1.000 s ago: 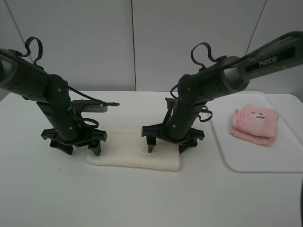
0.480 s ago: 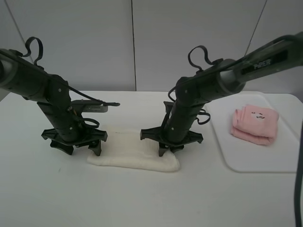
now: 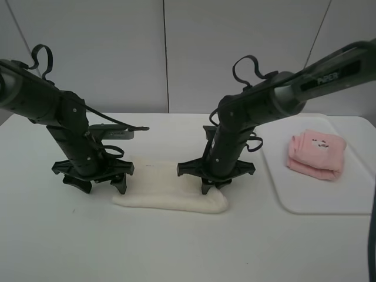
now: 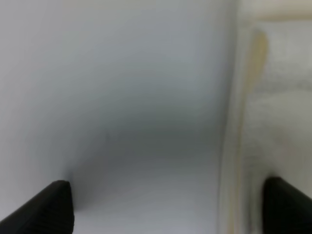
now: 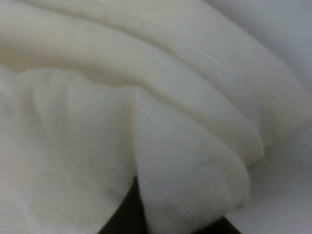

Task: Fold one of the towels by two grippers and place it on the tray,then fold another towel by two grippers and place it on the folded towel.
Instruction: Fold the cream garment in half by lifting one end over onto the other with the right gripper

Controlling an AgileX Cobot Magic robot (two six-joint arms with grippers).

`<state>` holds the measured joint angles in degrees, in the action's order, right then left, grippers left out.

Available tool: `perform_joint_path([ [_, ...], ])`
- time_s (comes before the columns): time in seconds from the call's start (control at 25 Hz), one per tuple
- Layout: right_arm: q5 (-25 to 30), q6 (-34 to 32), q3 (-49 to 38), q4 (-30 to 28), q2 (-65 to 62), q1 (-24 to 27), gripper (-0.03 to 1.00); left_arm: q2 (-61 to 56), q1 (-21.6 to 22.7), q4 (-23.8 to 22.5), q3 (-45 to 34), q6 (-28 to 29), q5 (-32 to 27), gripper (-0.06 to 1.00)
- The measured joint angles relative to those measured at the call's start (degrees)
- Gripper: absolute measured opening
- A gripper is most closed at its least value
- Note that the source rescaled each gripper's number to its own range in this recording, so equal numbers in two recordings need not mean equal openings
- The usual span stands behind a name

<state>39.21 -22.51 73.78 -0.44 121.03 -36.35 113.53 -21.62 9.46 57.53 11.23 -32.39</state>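
The cream-white towel (image 3: 167, 192) lies folded in a long strip on the table between the two arms. My right gripper (image 3: 211, 187) presses down on its right end and is shut on a bunched fold of it (image 5: 122, 97), with dark fingers (image 5: 130, 214) just showing below the cloth. At the strip's left end my left gripper (image 3: 98, 183) stands open, one fingertip (image 4: 46, 207) over bare table and the other (image 4: 287, 204) over the towel's edge (image 4: 278, 97). The pink towel (image 3: 315, 154) rests folded on the white tray (image 3: 305, 202) at the right.
The white table (image 3: 176, 247) runs wide toward the front. The tray sits close to the right arm's elbow side. A pale wall stands behind the table.
My right gripper has closed from open onto the cream towel's right end, bunching it and nudging the strip slightly rightward. The left gripper has stayed open in place.
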Motion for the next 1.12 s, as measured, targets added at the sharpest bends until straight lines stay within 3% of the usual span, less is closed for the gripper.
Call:
perform_joint_path([
  [0.36,5.32,0.00,-0.06,-4.33,-0.67,2.88,0.02,0.05,0.00,0.63,5.71,-1.35,-5.37,0.93],
  [0.52,5.73,0.00,-0.06,-5.29,-0.72,3.30,0.02,0.05,0.00,4.49,6.02,-4.17,-5.37,0.93],
  [0.84,5.34,0.00,-0.17,-5.90,-0.78,3.30,0.02,0.05,-0.25,18.83,6.02,-16.55,-4.17,0.93],
  [1.12,5.27,0.45,-0.17,-5.90,-0.78,3.30,0.02,3.08,-4.36,18.38,10.26,-15.91,-3.20,0.93],
])
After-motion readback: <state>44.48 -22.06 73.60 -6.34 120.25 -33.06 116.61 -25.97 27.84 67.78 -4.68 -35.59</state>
